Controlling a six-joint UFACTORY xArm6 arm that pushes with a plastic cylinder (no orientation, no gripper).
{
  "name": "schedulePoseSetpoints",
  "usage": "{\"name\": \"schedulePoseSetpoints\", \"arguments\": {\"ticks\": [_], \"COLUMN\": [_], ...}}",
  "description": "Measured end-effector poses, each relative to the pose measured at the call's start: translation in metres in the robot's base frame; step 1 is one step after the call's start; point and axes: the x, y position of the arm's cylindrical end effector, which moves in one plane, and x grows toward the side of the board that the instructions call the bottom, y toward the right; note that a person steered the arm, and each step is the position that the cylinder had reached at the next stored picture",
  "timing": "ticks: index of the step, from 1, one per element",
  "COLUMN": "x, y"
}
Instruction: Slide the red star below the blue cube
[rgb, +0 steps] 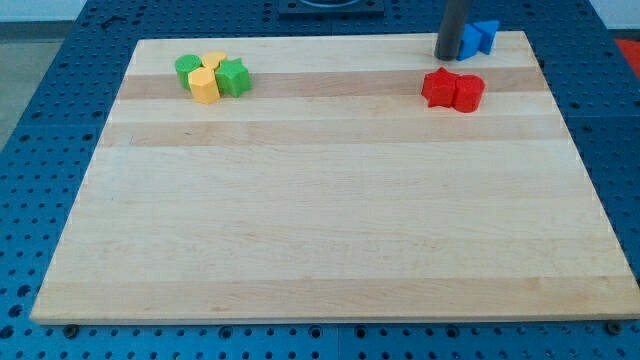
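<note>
The red star (437, 87) lies near the view's top right on the wooden board (330, 220), touching a red cylinder-like block (468, 92) on its right. Above them at the board's top edge sit two blue blocks: a blue cube (470, 40) and another blue block (487, 34) just right of it. My tip (446, 56) stands at the left side of the blue cube, touching or nearly touching it, and above the red star with a small gap.
At the view's top left is a cluster: a green block (187, 68), a green star-like block (233, 77), a yellow hexagonal block (204, 86) and another yellow block (215, 61) behind. Blue perforated table (60, 150) surrounds the board.
</note>
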Motion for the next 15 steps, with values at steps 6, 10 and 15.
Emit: {"name": "schedulePoseSetpoints", "arguments": {"ticks": [6,10,15], "x": [0.094,0.051,0.072], "y": [-0.035,0.001,-0.044]}}
